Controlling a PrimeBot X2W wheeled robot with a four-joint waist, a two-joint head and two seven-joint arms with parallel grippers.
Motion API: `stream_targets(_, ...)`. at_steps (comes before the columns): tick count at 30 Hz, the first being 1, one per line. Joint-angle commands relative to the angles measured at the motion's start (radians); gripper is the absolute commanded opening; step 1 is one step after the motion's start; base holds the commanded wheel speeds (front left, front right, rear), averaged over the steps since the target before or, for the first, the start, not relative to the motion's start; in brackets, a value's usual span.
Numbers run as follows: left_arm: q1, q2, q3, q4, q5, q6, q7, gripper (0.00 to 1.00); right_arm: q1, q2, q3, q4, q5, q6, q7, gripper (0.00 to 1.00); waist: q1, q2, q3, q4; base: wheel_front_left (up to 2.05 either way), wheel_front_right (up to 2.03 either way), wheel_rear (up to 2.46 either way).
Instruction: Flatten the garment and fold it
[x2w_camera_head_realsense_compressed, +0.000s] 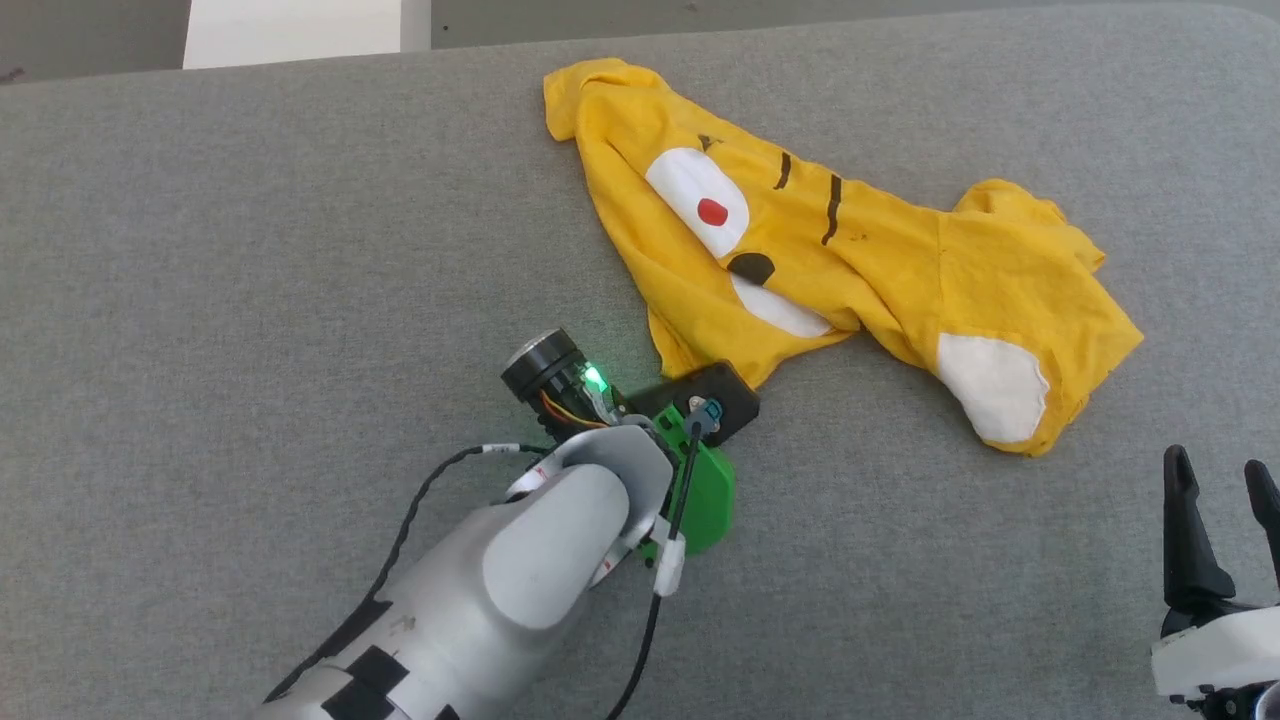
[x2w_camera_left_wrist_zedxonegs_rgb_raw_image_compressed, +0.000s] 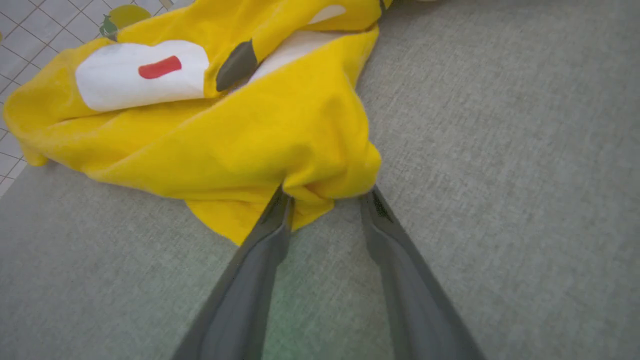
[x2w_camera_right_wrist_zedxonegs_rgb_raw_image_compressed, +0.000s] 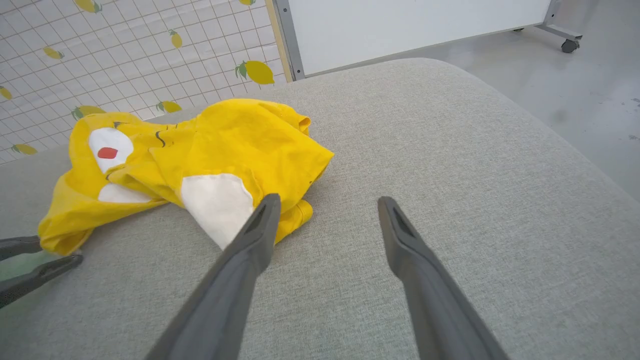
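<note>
Grey fabric-covered table (x2w_camera_head_realsense_compressed: 250, 250) with rounded corner, crumpled yellow T-shirt (x2w_camera_head_realsense_compressed: 800, 260) lying on it toward the far side

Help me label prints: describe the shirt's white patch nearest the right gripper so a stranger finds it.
On the grey table lies a yellow shirt. At its end nearest the right gripper sits the patch: plain white, no red dot, no black mark nearby.

Bright, even light, soft shadows
We see a green lamp (x2w_camera_head_realsense_compressed: 594, 378) glowing in the head view; the left wrist view is softly blurred.
</note>
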Motion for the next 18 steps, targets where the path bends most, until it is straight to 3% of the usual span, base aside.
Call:
stream_targets(1, -0.019, -0.004, 0.002, 0.013, -0.011, 0.009, -0.022, 0.0, -0.017, 0.001, 0.001, 0.003, 0.003, -0.001, -0.002, 1.0, 0.0, -0.0001, 0.0, 0.002, 0.0, 0.0, 0.0)
stream_targets(8, -0.031, -0.011, 0.057, -0.004, -0.076, 0.051, -0.14, 0.0, -0.01, 0.001, -0.013, 0.009, -0.002, -0.001, 0.002, 1.0, 0.0, -0.0001, -0.026, 0.02, 0.0, 0.0, 0.0)
stream_targets(10, -0.028, 0.012, 0.097, -0.036, -0.105, 0.068, -0.163, 0.0, -0.003, 0.001, -0.018, 0.008, -0.001, -0.001, 0.005, 1.0, 0.0, -0.0001, -0.04, 0.025, 0.0, 0.0, 0.0)
stream_targets(13, -0.024, 0.097, 0.159, -0.105, -0.135, 0.092, -0.168, 0.0, 0.009, 0.001, -0.024, 0.005, -0.002, -0.001, 0.011, 1.0, 0.0, -0.0001, -0.058, 0.027, 0.0, 0.0, 0.0)
stream_targets(18, 0.02, 0.299, 0.267, -0.212, -0.188, 0.13, -0.095, 0.0, 0.022, 0.001, -0.035, -0.005, -0.005, -0.001, 0.02, 1.0, 0.0, -0.0001, -0.067, 0.019, 0.0, 0.0, 0.0)
